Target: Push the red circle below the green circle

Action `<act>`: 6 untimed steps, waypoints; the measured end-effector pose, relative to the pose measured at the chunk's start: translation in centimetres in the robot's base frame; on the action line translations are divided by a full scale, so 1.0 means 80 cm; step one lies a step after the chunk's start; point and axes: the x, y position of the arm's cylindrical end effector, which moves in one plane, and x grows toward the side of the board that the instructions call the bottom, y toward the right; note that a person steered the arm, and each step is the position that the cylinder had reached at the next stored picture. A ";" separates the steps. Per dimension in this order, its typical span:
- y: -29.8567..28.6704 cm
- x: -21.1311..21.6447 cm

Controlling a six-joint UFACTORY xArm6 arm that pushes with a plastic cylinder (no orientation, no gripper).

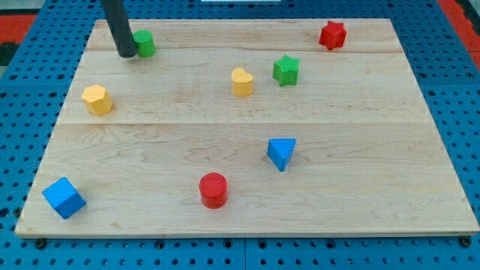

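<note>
Pale wooden board [247, 217], visible grain, plank seams running across; sits on blue perforated pegboard base [465, 112]. Red matting at the view's top corners.

My tip [127, 55] = lower end of straight dark rod, down on board near the view's top-left. No jaws on this rig, just the rod, so nothing to open or close. Tip sits just left of the green circle block [145, 43], touching or nearly so; can't tell which, rod hides part of it.

Red circle block [214, 189], short ribbed-top cylinder, stands near the view's bottom edge, a bit left of centre. Well apart from green circle and from tip: most of the board's depth between them.

Others around:
- Yellow hexagon-ish block [97, 99], left side, below the green circle & slightly left of it. Nearest thing to the stretch beneath green circle.
- Yellow heart-shaped block [242, 81], upper middle.
- Green star block [286, 70], just right of the heart, apart.
- Red star block [332, 34], top right.
- Blue triangle block [281, 153], right of centre, up-right of red circle, near but apart.
- Blue cube block [64, 197], bottom-left corner, tilted corner-on.

No containers. All blocks look like matte painted pieces, single-standing, none stacked.
</note>
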 end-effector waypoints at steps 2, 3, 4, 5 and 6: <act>0.069 0.033; 0.090 0.091; 0.086 0.152; 0.084 0.167; 0.101 0.174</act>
